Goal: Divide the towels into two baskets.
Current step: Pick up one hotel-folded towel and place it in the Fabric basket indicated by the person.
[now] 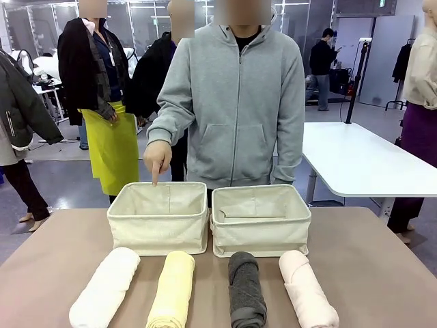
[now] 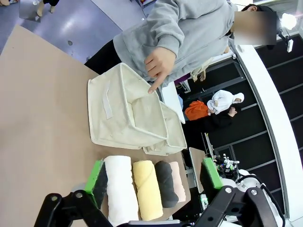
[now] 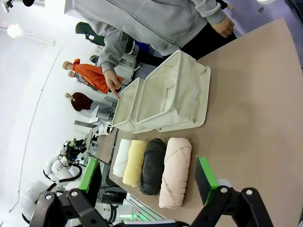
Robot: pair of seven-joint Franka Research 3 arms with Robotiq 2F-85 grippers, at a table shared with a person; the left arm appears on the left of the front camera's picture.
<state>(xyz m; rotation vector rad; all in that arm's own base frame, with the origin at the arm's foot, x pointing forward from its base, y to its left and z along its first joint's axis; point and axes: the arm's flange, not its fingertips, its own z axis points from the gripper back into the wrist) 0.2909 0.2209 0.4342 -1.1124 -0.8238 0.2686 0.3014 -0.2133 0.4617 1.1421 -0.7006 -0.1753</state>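
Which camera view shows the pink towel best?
The right wrist view: the pink towel lies whole, beside the dark grey towel. The front view cuts off its near end; the left wrist view shows a narrow strip of it beyond the dark grey towel.

Four rolled towels (image 1: 175,287) before two baskets (image 1: 158,229)

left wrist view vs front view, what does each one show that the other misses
The left wrist view adds the left gripper, jaws open, framing the towels. The front view adds the right basket front-on and most of the pink towel, both partly hidden from the wrist, plus a yellow apron farther back. Shared: white towel, yellow towel, grey towel in a row, and the person's hand pointing at the left basket.
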